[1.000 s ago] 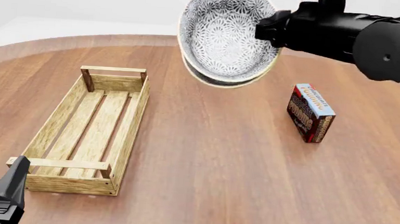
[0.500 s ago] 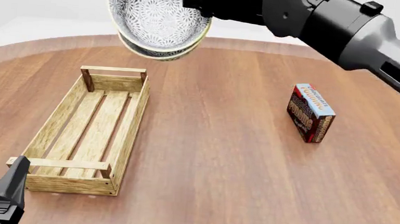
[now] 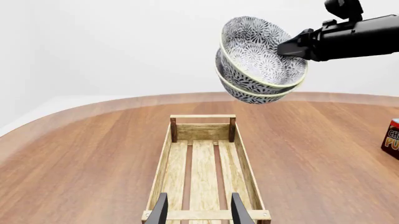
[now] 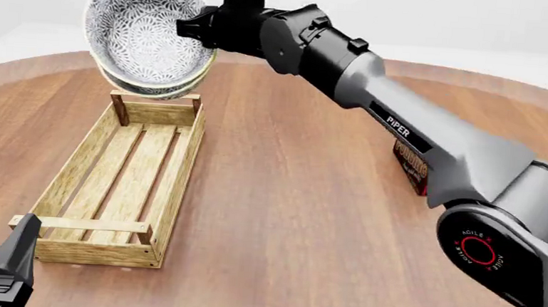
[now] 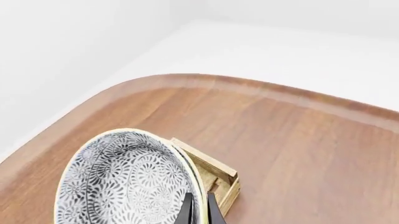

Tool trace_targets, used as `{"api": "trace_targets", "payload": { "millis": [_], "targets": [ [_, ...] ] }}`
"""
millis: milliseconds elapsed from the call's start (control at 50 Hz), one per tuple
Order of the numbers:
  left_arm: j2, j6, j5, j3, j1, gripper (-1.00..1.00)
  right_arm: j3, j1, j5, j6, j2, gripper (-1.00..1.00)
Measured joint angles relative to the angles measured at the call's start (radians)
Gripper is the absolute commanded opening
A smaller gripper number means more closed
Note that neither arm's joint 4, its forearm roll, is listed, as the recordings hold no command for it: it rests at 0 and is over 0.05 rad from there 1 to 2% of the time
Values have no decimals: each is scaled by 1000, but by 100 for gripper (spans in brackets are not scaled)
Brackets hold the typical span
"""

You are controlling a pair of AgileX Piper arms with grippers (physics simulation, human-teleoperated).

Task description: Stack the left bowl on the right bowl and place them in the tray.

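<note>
Over a round brown wooden table against white walls, the right pincer pinches stacked bowls.

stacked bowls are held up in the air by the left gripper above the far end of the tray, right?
Not quite: the right gripper holds the stacked bowls, as the front view shows. The left gripper is open, low at the tray's near end. The rest stands: the bowls are in the air by the far end.
</note>
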Motion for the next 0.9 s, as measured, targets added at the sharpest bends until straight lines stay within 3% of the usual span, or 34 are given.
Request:
{"api": "trace_targets", "payload": {
  "millis": [340,900],
  "targets": [
    [0,0,0,0,0,100,-168,41,14,50,157,-100],
    [0,0,0,0,0,100,-119,84,-105,107,246,-100]
  ]
}}
